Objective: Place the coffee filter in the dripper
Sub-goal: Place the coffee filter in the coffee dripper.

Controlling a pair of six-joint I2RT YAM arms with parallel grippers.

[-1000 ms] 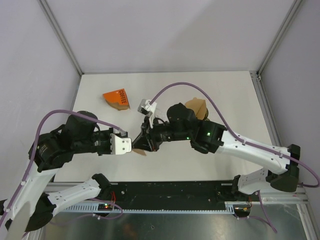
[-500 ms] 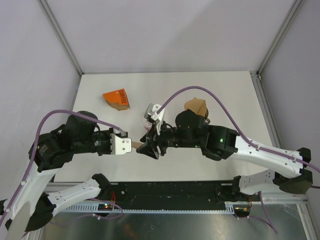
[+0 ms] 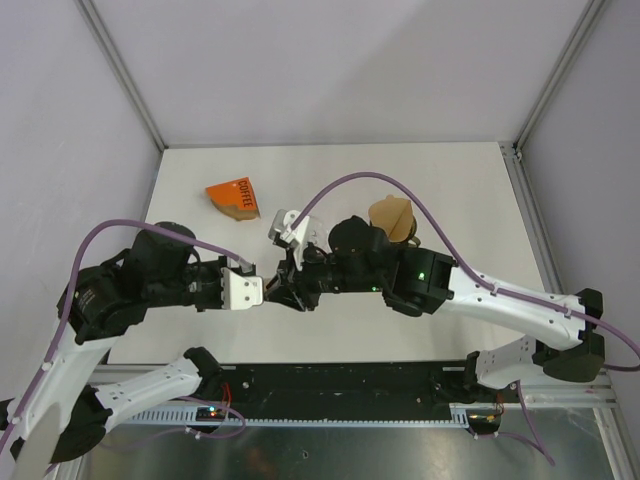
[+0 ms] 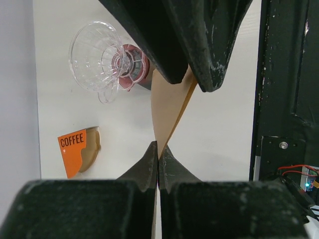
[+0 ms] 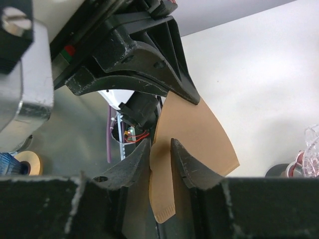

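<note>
Both arms were built from white shells and black joint housings. The left arm [image 3: 110, 300] carried a purple left cable [image 3: 110, 232] over its bulky black motor block. The left tool [image 3: 264, 293] had a white body and scuffed black fingers [image 4: 144, 167] tapering to points. The right arm [image 3: 500, 300] showed a small green light [image 3: 420, 271], a purple right cable [image 3: 350, 185] and a white camera bracket [image 3: 285, 226]. The right tool [image 5: 160, 144] had matching black wedge fingers, and a slotted silver screw [image 5: 12, 19] sat on the left tool's black mount.
</note>
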